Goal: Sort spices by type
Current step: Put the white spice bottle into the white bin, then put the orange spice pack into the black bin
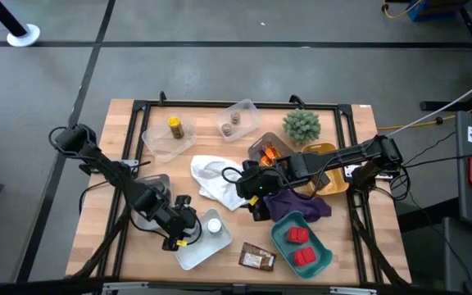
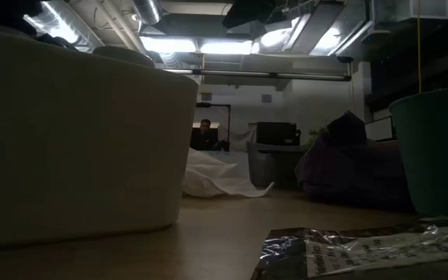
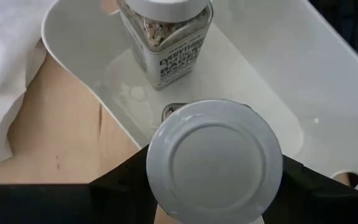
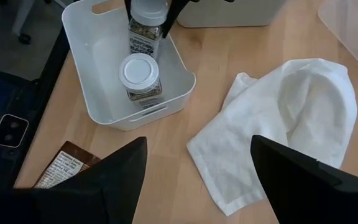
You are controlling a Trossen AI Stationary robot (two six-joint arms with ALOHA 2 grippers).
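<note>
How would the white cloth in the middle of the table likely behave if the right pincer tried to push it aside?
The white cloth lies crumpled with soft folds, so it would probably bunch and drag rather than slide as one piece. It looks thin and light, likely offering little resistance. The open right pincer hovers well above its edge, though a fold might snag.

Left gripper [image 1: 188, 233] half open; right gripper [image 1: 250, 199] spread wide.

A white cloth [image 1: 211, 180] lies crumpled at the middle of the wooden desk [image 1: 105, 213], with a purple cloth [image 1: 297, 205] to its right. A green spiky plant [image 1: 301, 125] stands at the far side.
</note>
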